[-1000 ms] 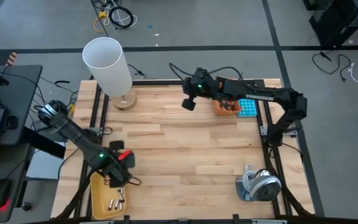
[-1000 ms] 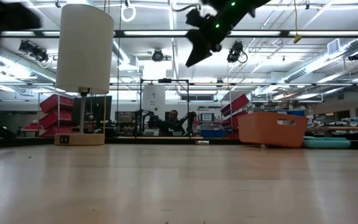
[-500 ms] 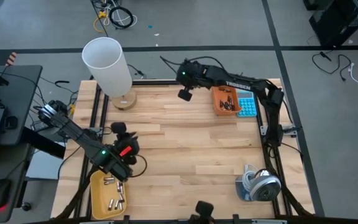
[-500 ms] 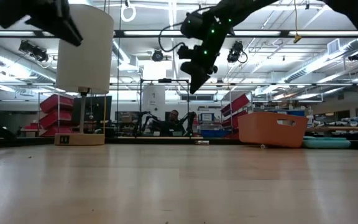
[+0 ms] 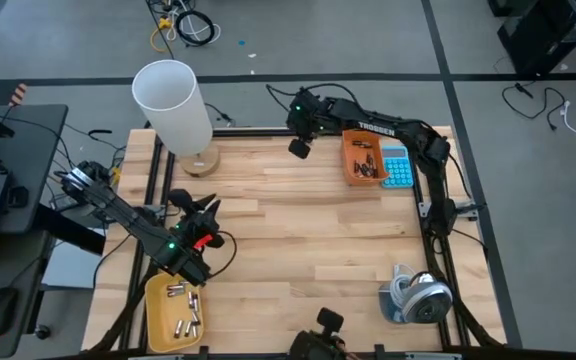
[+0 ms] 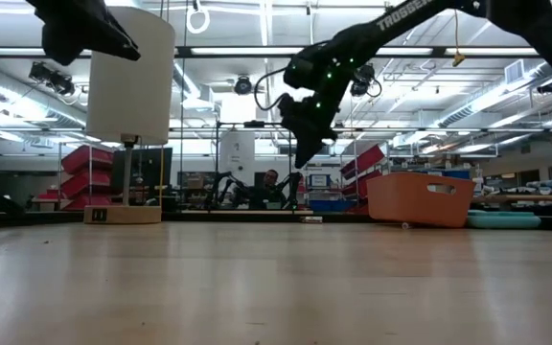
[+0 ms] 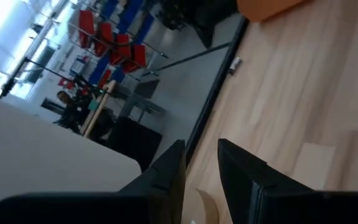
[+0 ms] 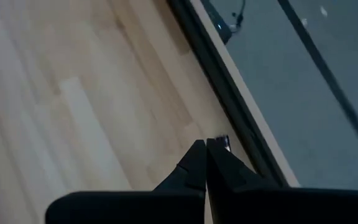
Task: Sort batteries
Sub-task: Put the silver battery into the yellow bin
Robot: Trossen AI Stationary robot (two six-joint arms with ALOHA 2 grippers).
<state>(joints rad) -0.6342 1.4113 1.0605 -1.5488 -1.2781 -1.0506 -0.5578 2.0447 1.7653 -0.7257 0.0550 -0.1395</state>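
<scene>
Batteries point(image 5: 181, 308) lie loose in a yellow tray point(image 5: 155, 318) at the worktop's point(image 5: 288, 240) near-left corner, several pale cells scattered on its floor. More batteries, dark ones, sit in an orange bin point(image 5: 364, 160) at the far right, just beside a blue calculator point(image 5: 398, 168). The left claw point(image 5: 194, 206) hangs above the worktop just beyond the yellow tray, its fingers point(image 7: 166, 171) parted with a clear gap and nothing between them. The right claw point(image 5: 299, 148) is raised over the far edge, left of the orange bin, its tips pressed together and pinching nothing. A white lamp point(image 5: 176, 108) stands at the far left, and a silver-and-grey device with a coiled white cord rests at the near right.
</scene>
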